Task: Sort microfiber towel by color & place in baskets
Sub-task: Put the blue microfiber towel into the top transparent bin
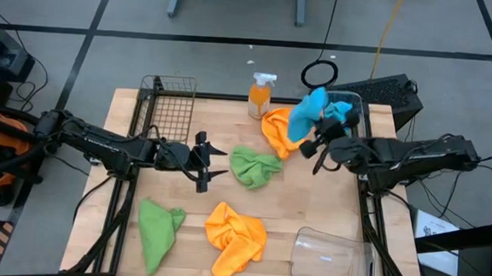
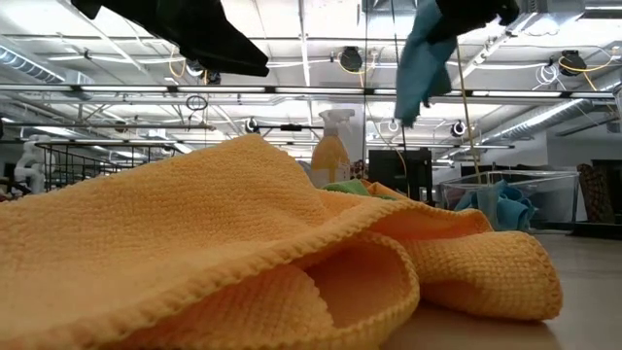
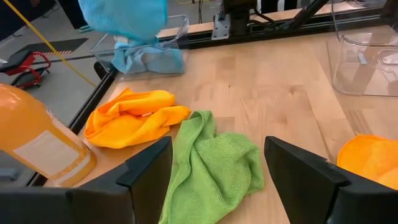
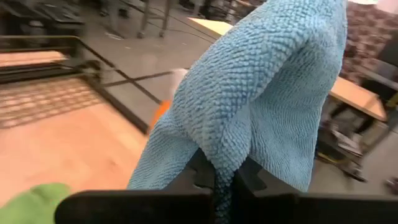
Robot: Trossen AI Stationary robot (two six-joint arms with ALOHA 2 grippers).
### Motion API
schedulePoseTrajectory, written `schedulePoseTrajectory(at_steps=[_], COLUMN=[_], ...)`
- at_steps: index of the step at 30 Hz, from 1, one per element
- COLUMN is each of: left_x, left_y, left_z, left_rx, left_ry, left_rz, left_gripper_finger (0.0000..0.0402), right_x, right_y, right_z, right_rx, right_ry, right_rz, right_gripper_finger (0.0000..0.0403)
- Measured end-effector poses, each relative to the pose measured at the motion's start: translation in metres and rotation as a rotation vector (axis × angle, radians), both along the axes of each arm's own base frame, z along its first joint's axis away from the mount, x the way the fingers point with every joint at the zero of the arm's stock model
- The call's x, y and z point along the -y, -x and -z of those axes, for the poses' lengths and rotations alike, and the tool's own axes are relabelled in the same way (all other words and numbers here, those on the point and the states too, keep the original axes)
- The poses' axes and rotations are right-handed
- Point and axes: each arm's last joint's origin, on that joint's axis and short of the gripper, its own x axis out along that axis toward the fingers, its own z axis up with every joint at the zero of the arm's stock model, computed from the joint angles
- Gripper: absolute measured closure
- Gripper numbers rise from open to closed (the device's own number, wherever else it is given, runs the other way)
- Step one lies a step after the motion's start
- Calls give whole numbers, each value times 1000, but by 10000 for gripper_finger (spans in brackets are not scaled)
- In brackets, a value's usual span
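Observation:
My right gripper (image 1: 315, 147) is shut on a blue towel (image 1: 307, 113), raised over the table's far right part beside the far clear basket (image 1: 358, 102), where the second blue towel (image 3: 146, 57) lies. My left gripper (image 1: 207, 163) is open, raised over the table's middle, its fingers pointing at a green towel (image 3: 211, 168) crumpled flat on the wood. The other green towel (image 1: 159, 227) and an orange towel (image 1: 236, 236) lie near the front edge. A second orange towel (image 1: 277, 127) lies by the spray bottle. The black mesh basket (image 1: 166, 107) stands far left. My right gripper pinches the blue towel between its two fingers (image 4: 202, 177) at a bunched fold (image 4: 225, 163), with several layers gathered there. The towel is lifted clear of the table and hangs slack below the fingers (image 2: 420, 68).
An orange spray bottle (image 1: 261, 96) stands at the far edge between the mesh basket and the far orange towel. A second clear basket (image 1: 328, 259) lies at the near right corner. Bare wood shows between the mesh basket and the centre green towel (image 1: 255, 167).

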Motion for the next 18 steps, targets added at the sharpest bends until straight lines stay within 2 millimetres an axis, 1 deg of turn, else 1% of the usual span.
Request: schedulePoseTrajectory(at_steps=[5, 13, 18], left_x=[0, 0, 0], left_y=[0, 0, 0], left_z=[0, 0, 0], left_rx=[0, -1, -1], left_ry=[0, 0, -1], left_rz=[0, 0, 0], left_gripper_finger=[141, 141, 141], right_x=[23, 54, 68], right_y=[15, 33, 42], right_z=[2, 23, 30], right_rx=[-51, -197, -255], right_ry=[-18, -114, -164], right_rz=[121, 326, 426], right_gripper_finger=[401, 401, 401])
